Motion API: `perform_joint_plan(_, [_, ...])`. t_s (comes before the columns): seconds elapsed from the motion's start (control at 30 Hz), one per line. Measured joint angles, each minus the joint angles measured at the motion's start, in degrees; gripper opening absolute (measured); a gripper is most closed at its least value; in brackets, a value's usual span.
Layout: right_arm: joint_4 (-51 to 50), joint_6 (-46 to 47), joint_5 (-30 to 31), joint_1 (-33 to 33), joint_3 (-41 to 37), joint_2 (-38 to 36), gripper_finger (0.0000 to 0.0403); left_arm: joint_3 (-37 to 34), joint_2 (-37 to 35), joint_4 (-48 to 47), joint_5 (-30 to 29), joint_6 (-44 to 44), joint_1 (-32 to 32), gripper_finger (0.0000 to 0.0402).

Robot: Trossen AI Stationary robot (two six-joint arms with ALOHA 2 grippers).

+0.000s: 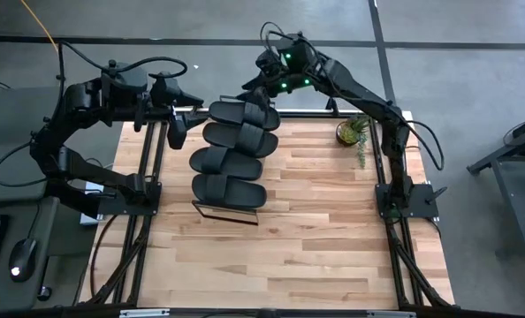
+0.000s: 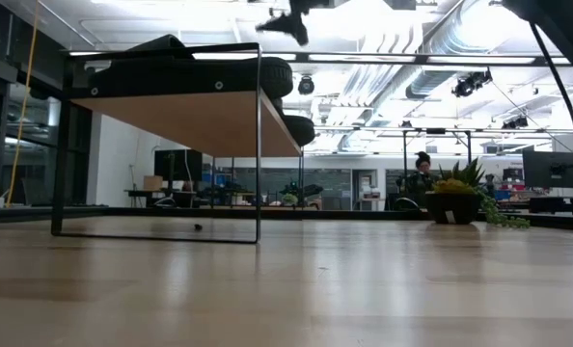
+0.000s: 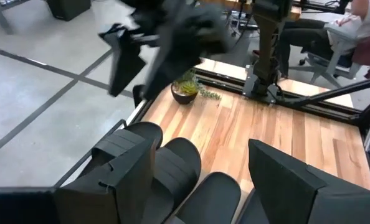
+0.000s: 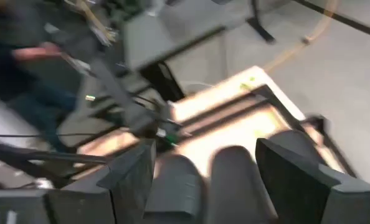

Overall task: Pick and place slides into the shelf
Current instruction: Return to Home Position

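Four slides (image 1: 232,150) lie in one row on the shelf (image 1: 224,215), straps up, each close against the next. The row covers the plank so fully that from above only its near edge and black frame show. At table height the plank stands raised on thin black legs, and the rounded sandal ends show past the frame. No sandal is visible on the tabletop (image 1: 315,230), so the placing looks finished to me. The left gripper (image 1: 176,131) hangs just beside the far end of the row, on its own side, fingers (image 3: 129,171) spread wide with nothing between them. The right gripper (image 1: 252,90) hovers over the farthest sandal, its fingers (image 4: 297,180) also parted and empty. Handling, judged by looks: matte rubber, so probably light, somewhat soft, grippy rather than slick, and not at all fragile. The wide ribbed strap is the natural hold, arching clear of the sole with room for one finger on each side of the band. It would likely give under a squeeze, and the sole could swing or droop below. The sandals are packed tight, so nudging one would probably shift its neighbours. A potted plant (image 1: 351,131) sits near the right arm's base, well apart from the shelf.
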Motion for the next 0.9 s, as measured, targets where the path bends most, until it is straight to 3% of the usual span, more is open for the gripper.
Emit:
perform_joint_plan(0.2, [1.9,0.4,-0.2,4.5,0.2,-2.9,0.0266,0.0,-1.2,0.2,1.4,1.5,0.0,0.0239])
perform_joint_plan(0.53, [2.8,-0.5,5.2,13.6,0.2,-7.4,0.0266,-1.3,-5.2,0.6,6.5,2.3,0.0,0.0239])
perform_joint_plan(0.7, [2.4,-0.7,5.6,15.9,0.2,-9.9,0.0266,-7.4,-9.1,1.6,7.2,1.8,0.0,0.0239])
perform_joint_plan(0.9, [-2.0,-1.6,11.0,18.4,0.1,-13.8,0.0266,-21.0,-16.3,15.2,12.7,-2.2,0.0,0.0239])
